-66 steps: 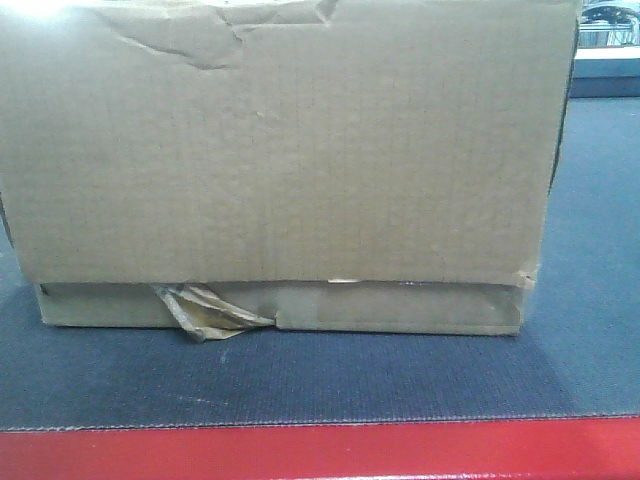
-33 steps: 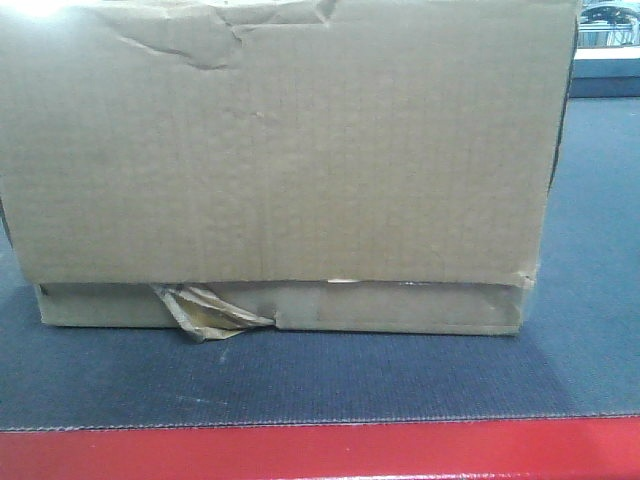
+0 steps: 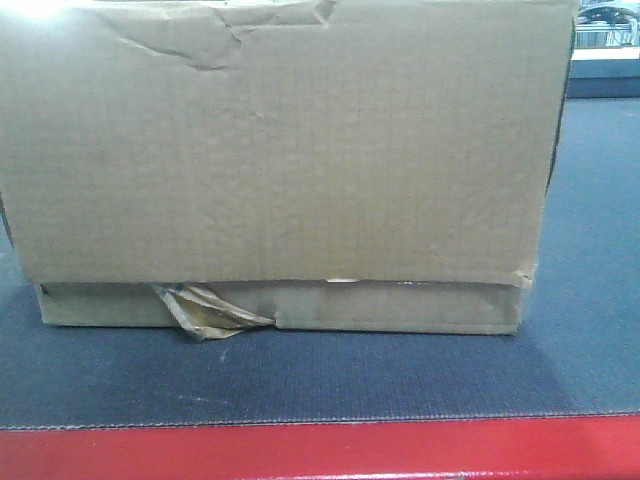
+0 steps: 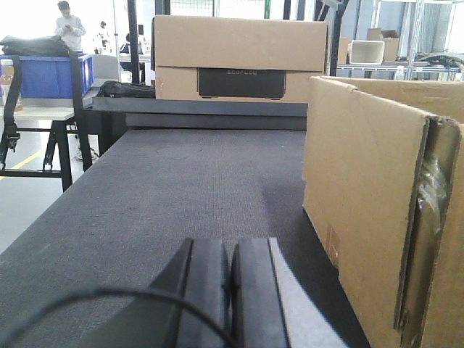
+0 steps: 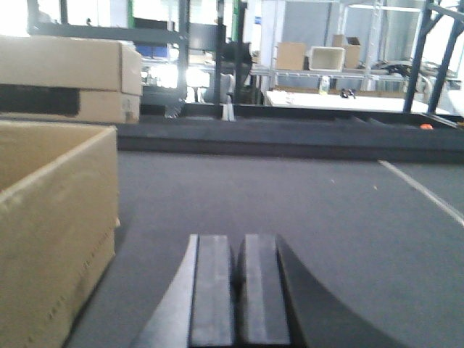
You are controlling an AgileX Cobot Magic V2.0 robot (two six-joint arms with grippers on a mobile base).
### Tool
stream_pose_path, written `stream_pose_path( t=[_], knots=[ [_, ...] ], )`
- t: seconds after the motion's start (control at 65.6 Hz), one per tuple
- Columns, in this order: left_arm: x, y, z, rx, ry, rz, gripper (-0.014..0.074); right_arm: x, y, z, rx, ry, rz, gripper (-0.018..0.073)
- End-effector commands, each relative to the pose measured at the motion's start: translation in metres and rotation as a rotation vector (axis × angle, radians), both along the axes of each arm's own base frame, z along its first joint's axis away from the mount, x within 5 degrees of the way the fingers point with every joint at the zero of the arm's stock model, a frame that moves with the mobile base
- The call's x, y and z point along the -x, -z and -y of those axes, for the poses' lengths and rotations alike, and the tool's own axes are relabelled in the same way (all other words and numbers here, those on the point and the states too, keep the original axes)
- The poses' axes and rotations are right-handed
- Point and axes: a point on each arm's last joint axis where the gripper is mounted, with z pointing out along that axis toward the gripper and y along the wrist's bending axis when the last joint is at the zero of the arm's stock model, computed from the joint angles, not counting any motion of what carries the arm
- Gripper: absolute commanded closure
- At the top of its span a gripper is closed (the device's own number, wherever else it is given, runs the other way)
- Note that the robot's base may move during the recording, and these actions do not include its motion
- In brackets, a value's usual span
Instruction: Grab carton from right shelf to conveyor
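Observation:
The brown carton (image 3: 280,150) stands on the dark ribbed conveyor (image 3: 300,380), just behind its red edge band (image 3: 320,450), with a wad of yellowish tape (image 3: 205,312) at its lower seam. In the left wrist view the carton (image 4: 370,210) is to the right of my left gripper (image 4: 230,246), which is shut and empty over the belt. In the right wrist view the carton (image 5: 51,232) is to the left of my right gripper (image 5: 238,243), also shut and empty. Neither gripper touches the carton. The steel shelf is in the background.
A second cardboard box (image 4: 239,58) with a dark label sits at the far end of the belt. A blue bin (image 4: 47,72) on a stand and a person (image 4: 69,29) are at the far left. Shelving with boxes (image 5: 319,54) stands in the background.

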Motion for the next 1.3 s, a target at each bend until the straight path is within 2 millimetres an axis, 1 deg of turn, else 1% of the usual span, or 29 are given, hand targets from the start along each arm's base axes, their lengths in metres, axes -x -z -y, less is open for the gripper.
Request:
stream_pose_path(
  t=[0.0,0.107,0.183,0.275,0.336,0.442,1.281],
  knots=[
    [0.001,-0.003,0.0,0.005,0.0,0.029,0.0585,-0.003,0.015,0.001,-0.009,0.017,0.022,0.0627],
    [0.001,-0.003,0.0,0.005,0.0,0.029,0.0585,-0.002,0.035,0.001,-0.011,0.019,0.009,0.0627],
    [0.001,-0.003,0.0,0.005,0.0,0.029,0.0585,0.002,0.047,0.001,-0.011,0.02,0.021,0.0627],
    [0.001,-0.003,0.0,0.005,0.0,0.029,0.0585,0.01,0.06,0.001,-0.012,0.019,0.078,0.0627],
    [0.001,-0.002,0.0,0.005,-0.003,0.024,0.0585,0.011,0.057,0.002,-0.014,0.021,0.106,0.0627],
    [0.001,-0.002,0.0,0.005,-0.003,0.024,0.0585,0.01,0.061,0.001,-0.014,0.018,0.06,0.0627],
    [0.001,-0.002,0.0,0.005,-0.005,0.024,0.0585,0.01,0.061,0.001,-0.014,0.019,0.062,0.0627]
  ],
)
